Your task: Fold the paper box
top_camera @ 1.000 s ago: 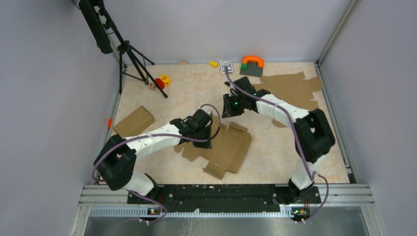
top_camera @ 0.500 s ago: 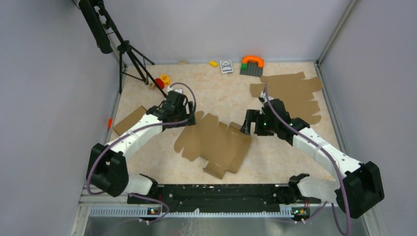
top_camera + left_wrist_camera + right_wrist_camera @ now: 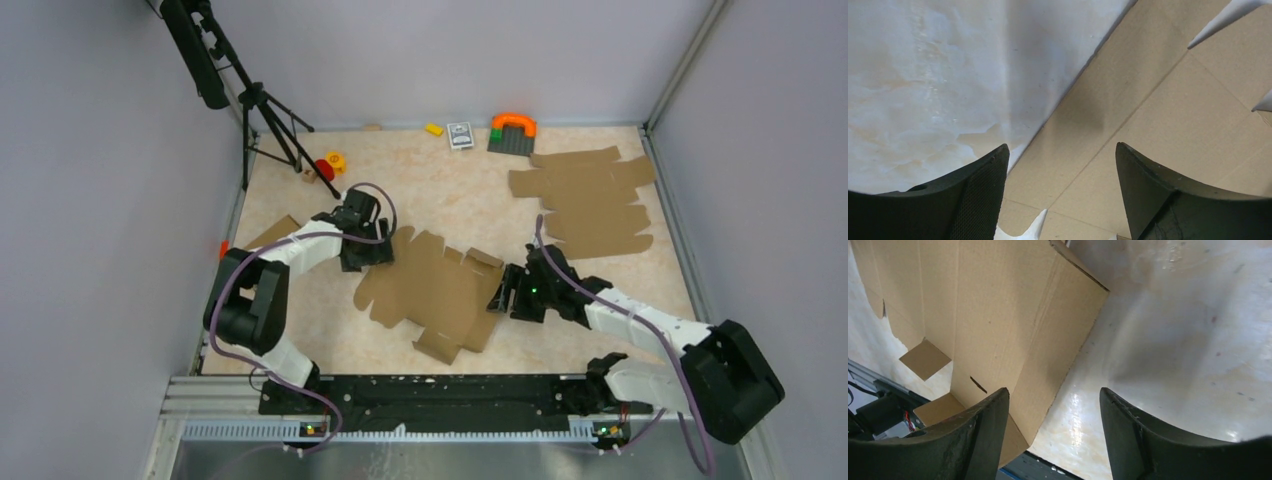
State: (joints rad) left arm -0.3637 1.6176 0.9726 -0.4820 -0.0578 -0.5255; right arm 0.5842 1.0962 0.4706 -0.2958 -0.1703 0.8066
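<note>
The table [image 3: 440,190] fills the middle of the top view, walled at the back and both sides; the paper box [image 3: 440,295] lies opened out almost flat at its centre, only small flaps at its right and lower edges raised a little; I judge the folding barely begun, the step in hand being to get hold of two opposite edges. A second flattened box sits upper right, well apart; bare surface rings the box, so there is room to swing panels up. The left gripper [image 3: 372,250] is low at the box's upper-left edge, its fingers [image 3: 973,195] spread with the cardboard border running between them, gripping nothing; the right gripper [image 3: 505,293] is at the right edge, fingers [image 3: 1143,440] likewise apart and empty. The next move probably calls for slipping a finger under a side panel and lifting along its crease; the loose sheet could slide instead.
</note>
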